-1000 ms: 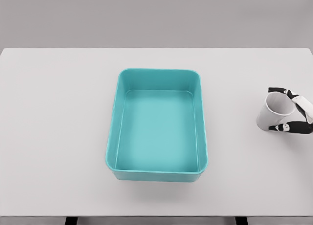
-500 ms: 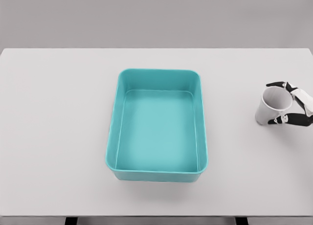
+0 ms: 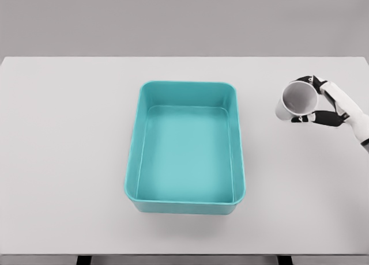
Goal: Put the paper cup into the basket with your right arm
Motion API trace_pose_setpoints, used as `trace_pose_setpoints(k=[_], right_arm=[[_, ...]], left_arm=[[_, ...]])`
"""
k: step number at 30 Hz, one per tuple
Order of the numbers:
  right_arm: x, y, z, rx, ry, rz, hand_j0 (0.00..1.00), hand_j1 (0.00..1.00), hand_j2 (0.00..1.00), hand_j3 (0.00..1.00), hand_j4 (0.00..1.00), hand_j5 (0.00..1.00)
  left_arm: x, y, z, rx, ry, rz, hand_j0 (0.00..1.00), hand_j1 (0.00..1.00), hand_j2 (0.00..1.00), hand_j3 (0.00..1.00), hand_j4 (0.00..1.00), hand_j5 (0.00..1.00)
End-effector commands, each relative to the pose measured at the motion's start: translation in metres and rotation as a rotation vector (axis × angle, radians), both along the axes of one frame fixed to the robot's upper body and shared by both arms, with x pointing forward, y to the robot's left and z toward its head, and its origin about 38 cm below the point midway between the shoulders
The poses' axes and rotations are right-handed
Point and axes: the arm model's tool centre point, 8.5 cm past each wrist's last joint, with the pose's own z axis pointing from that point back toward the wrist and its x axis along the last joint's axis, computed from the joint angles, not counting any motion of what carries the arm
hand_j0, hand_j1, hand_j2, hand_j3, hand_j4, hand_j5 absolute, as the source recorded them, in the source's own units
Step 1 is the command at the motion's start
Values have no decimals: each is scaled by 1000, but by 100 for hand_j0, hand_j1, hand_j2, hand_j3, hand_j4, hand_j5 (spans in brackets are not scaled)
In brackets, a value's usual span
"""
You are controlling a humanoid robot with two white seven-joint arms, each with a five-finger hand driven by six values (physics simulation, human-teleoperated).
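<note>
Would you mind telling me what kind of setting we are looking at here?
Most likely a simulated tabletop test bench: a plain white table against a bare grey backdrop, holding only a teal basket, with the robot's right hand gripping a paper cup.

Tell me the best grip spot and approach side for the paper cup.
Grip the side wall just below the rim, coming from the cup's right. The paper cup is tilted with its mouth toward the camera, and the right hand already wraps it from that side; the basket lies to its left.
</note>
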Motion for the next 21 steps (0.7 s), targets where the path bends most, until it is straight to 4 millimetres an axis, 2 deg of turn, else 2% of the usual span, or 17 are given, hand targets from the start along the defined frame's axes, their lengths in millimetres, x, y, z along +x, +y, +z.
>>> trace_pose_setpoints(k=[1, 10, 14, 18, 21], right_arm=[[0, 14, -8, 25, 13, 22, 56, 56, 56, 56, 56, 56], [30, 66, 17, 70, -63, 117, 56, 56, 56, 56, 56, 56], [36, 87, 21, 66, -85, 159, 56, 56, 56, 56, 56, 56], [39, 99, 21, 49, -96, 187, 56, 56, 56, 56, 56, 56], [45, 113, 32, 32, -131, 215, 56, 56, 56, 56, 56, 56]], left_arm=[[0, 0, 0, 0, 0, 0, 100, 100, 100, 100, 100, 100], [1, 0, 0, 0, -2, 0, 100, 100, 100, 100, 100, 100], [1, 0, 0, 0, -3, 0, 100, 100, 100, 100, 100, 100], [0, 0, 0, 0, 0, 0, 100, 100, 100, 100, 100, 100], [1, 0, 0, 0, -2, 0, 100, 100, 100, 100, 100, 100]])
